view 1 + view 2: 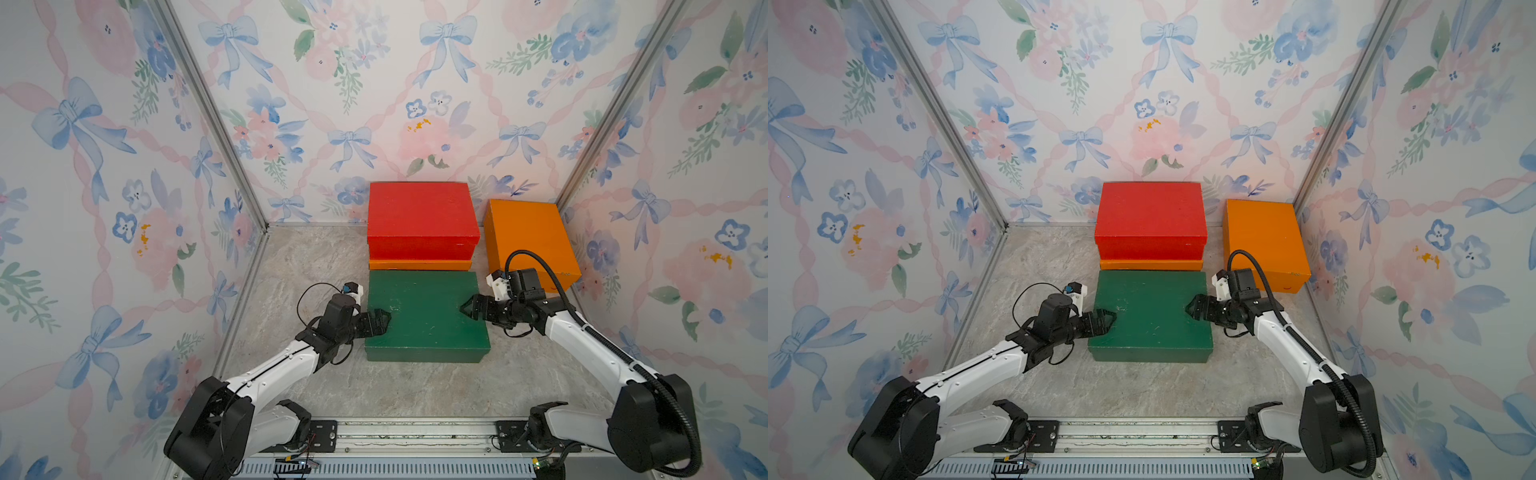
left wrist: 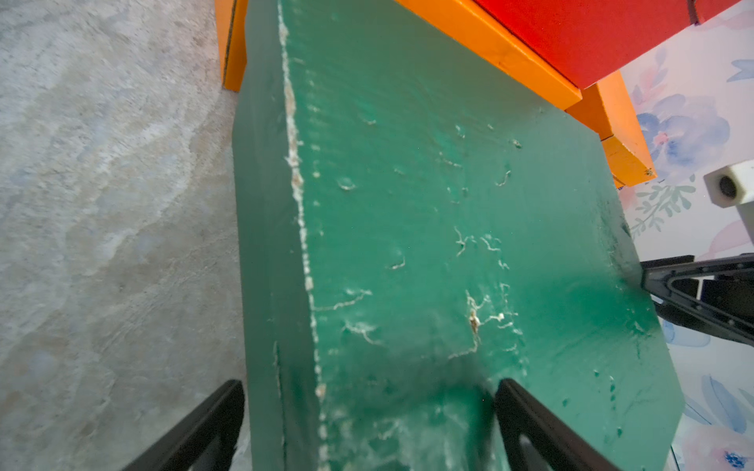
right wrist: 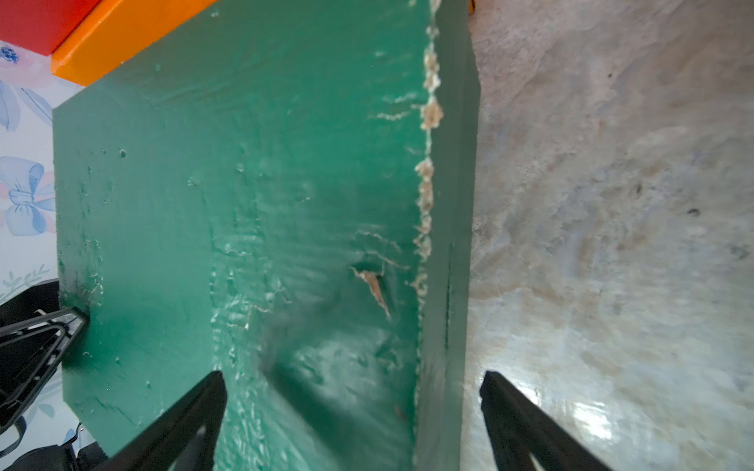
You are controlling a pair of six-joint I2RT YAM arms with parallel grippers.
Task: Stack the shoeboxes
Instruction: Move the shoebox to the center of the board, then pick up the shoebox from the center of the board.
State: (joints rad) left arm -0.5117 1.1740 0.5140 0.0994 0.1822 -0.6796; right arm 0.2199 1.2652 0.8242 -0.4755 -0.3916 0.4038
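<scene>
Flanking the green box (image 1: pixel 428 354) on the bench (image 1: pixel 316 257), your left tool (image 1: pixel 383 321) and right tool (image 1: pixel 466 309) stand spread wide, clamping nothing. The box lies just before the red box (image 1: pixel 422 216) stacked on an orange box (image 1: pixel 419 264). Pinch only its lid (image 1: pixel 424 297) and it may lift off alone.

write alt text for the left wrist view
A scuffed dark green shoebox fills the view, its worn edge running between the two black fingers of the open left pincer. Beyond it a red shoebox sits on an orange shoebox; grey marbled table lies alongside.
</scene>
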